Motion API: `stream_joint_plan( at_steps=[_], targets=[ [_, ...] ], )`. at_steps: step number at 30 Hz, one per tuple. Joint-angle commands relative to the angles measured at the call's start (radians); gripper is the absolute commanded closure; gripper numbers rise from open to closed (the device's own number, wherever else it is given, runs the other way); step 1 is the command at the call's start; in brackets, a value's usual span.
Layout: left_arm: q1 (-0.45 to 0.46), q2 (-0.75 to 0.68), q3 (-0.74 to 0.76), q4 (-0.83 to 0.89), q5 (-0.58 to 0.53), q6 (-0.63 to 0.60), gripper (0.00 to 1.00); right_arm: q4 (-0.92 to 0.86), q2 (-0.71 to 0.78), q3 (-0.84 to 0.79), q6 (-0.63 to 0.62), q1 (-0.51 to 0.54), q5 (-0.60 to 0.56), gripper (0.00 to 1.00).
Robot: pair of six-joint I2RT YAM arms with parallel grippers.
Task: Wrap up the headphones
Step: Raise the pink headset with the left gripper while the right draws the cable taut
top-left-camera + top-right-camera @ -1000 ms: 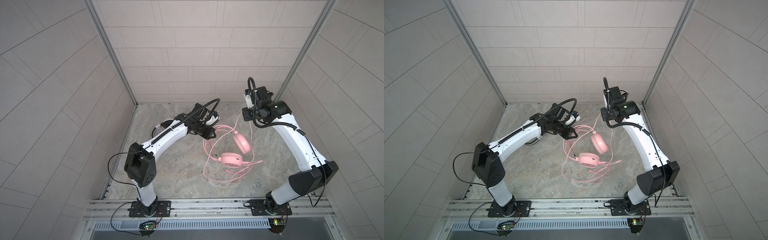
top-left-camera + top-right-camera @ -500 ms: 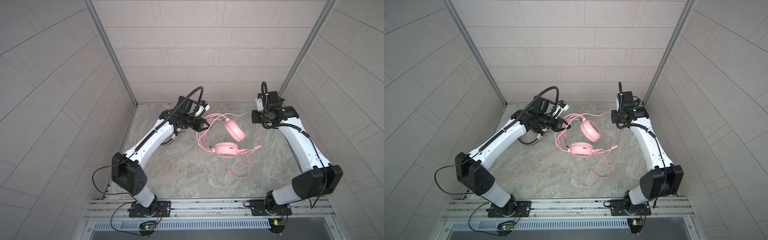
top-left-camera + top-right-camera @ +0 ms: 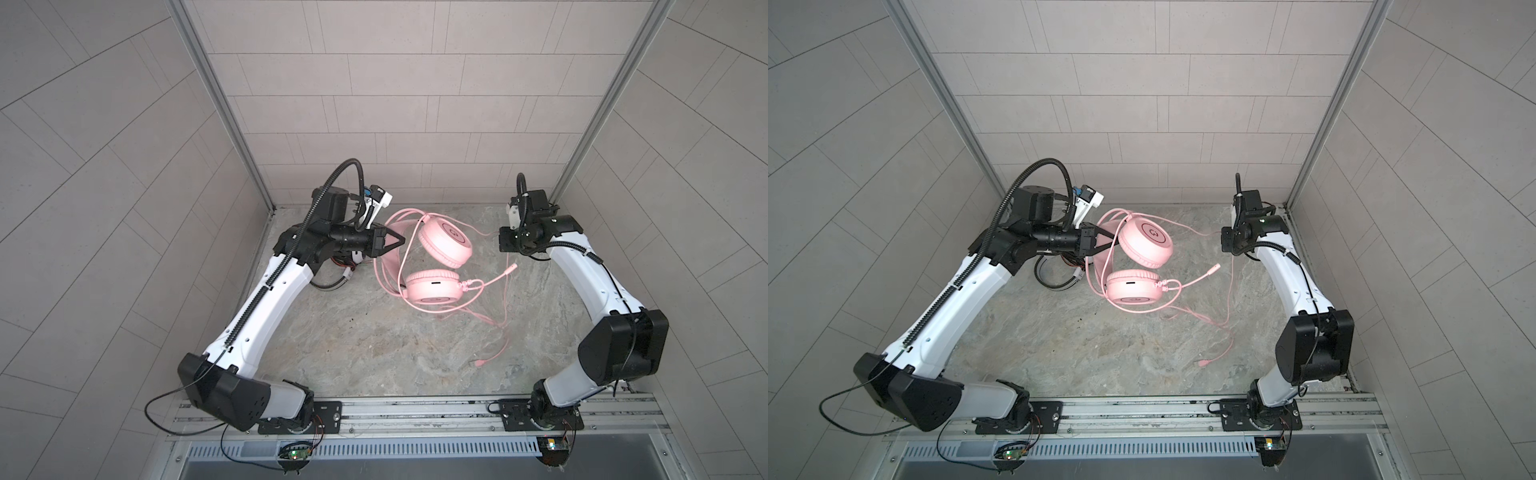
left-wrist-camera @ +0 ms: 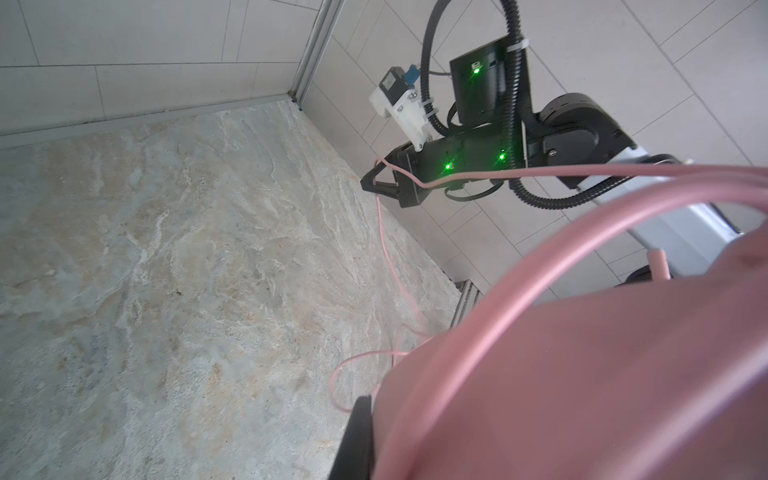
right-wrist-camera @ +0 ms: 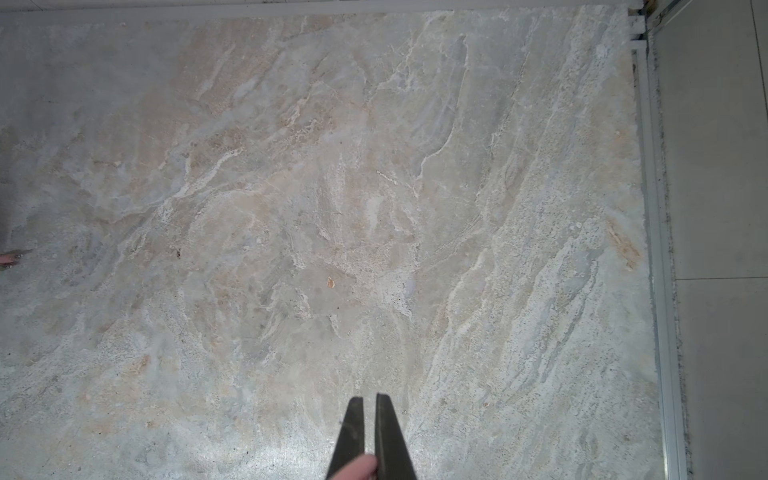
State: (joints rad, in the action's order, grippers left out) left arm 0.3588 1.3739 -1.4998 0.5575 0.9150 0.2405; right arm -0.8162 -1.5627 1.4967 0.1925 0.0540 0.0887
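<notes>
- In both top views, pink headphones [image 3: 444,243] toward 12 o'clock held above the marble table [image 3: 374,353].
- At their 9 o'clock, left gripper [image 3: 395,241] clenched on the pink headband.
- At their 3 o'clock, right gripper [image 4: 371,183], fingertips hidden from above.
- Only in the left wrist view: its jaws pinched on the pink cord [image 4: 665,169].
- In the right wrist view, fingers nearly together, a pink sliver between them.
- Cord plug [image 3: 480,363] at 5 o'clock, shown by the top views alone.
- Under the left arm, black and red cord [image 3: 330,286] at 8 o'clock; white headset itself mostly hidden.
</notes>
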Motion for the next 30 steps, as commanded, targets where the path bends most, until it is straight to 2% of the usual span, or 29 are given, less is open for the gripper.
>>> stream_joint_plan(
  at_steps=[1,8,13,16,23,27,30],
  targets=[
    [-0.017,-0.037,0.014,-0.159,0.097,0.143,1.0,0.012,-0.026,-0.013,0.006,-0.01,0.012,1.0],
    [-0.037,-0.052,-0.013,-0.185,0.096,0.187,1.0,0.015,-0.054,-0.014,0.026,-0.011,0.085,1.0],
    [-0.12,-0.06,0.007,-0.372,0.077,0.362,1.0,0.05,-0.062,-0.07,0.048,0.0,0.139,1.0],
    [-0.168,-0.048,0.012,-0.493,0.052,0.476,1.0,0.068,-0.065,-0.098,0.055,0.041,0.158,1.0],
    [-0.201,0.007,-0.003,-0.647,0.001,0.628,1.0,0.118,-0.075,-0.146,0.064,0.163,0.191,1.0],
    [-0.225,0.02,-0.021,-0.647,-0.088,0.672,1.0,0.159,-0.079,-0.194,0.079,0.212,0.239,1.0],
    [-0.239,0.034,-0.054,-0.565,-0.191,0.633,1.0,0.174,-0.069,-0.224,0.075,0.262,0.231,1.0]
  ],
)
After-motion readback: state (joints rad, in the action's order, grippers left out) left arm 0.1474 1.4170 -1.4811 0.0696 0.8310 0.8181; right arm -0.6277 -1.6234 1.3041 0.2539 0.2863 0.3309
